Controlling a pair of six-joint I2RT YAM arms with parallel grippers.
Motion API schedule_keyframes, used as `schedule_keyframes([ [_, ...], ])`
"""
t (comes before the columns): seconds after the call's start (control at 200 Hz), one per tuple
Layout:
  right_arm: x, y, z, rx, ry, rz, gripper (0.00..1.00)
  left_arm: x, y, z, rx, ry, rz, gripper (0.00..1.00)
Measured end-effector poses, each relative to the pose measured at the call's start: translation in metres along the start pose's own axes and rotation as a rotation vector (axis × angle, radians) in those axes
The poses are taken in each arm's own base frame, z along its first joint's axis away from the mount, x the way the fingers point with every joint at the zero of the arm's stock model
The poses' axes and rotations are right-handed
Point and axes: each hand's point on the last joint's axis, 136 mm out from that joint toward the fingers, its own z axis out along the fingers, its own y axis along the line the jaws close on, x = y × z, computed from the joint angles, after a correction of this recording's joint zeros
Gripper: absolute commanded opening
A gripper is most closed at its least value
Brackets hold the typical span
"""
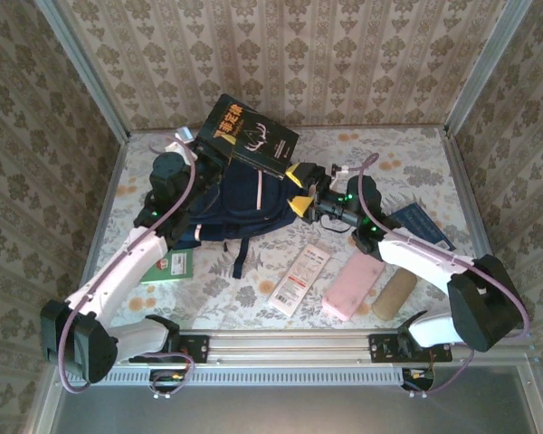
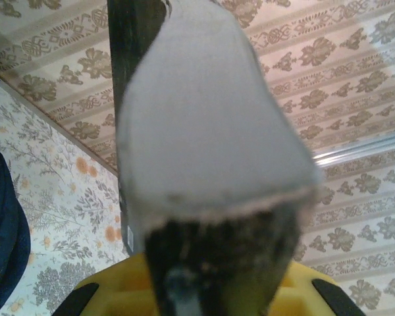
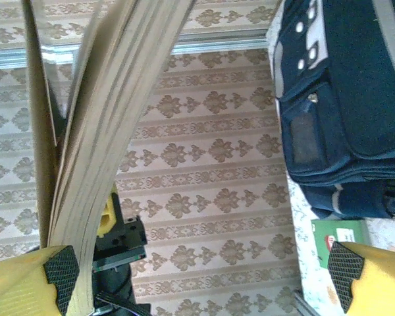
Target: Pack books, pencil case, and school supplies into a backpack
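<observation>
Top external view: dark book (image 1: 253, 136) raised over backpack (image 1: 231, 206), left gripper (image 1: 205, 149) clamped on its edge; right gripper (image 1: 297, 192) jaws wide at book's corner (gripping nothing). Green booklet (image 1: 174, 265), white packet (image 1: 299, 278), pink pouch (image 1: 353, 285), tan pouch (image 1: 394, 294) on table (image 1: 407, 163), unpacked. Most work left.

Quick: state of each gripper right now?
Left gripper: closed on the dark navy book.
Right gripper: open, fingers spread wide beside the book's page edge, gripping nothing.
</observation>
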Motion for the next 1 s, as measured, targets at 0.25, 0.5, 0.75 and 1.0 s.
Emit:
schedule_keyframes([
  [0.25,0.004,0.015,0.008,-0.079,-0.019,0.017,0.84,-0.007,-0.006,-0.009,0.0,-0.039,-0.007,0.0],
  [0.5,0.012,0.024,-0.002,-0.111,-0.022,0.005,0.83,-0.009,0.004,-0.011,-0.04,-0.039,-0.012,0.0],
  [0.75,0.016,0.047,-0.013,-0.162,-0.028,-0.02,0.87,-0.013,0.01,-0.012,-0.064,-0.046,-0.016,0.0],
  [1.0,0.022,0.04,0.003,-0.139,-0.005,-0.011,0.91,-0.012,0.01,-0.012,-0.063,-0.044,-0.016,0.0],
])
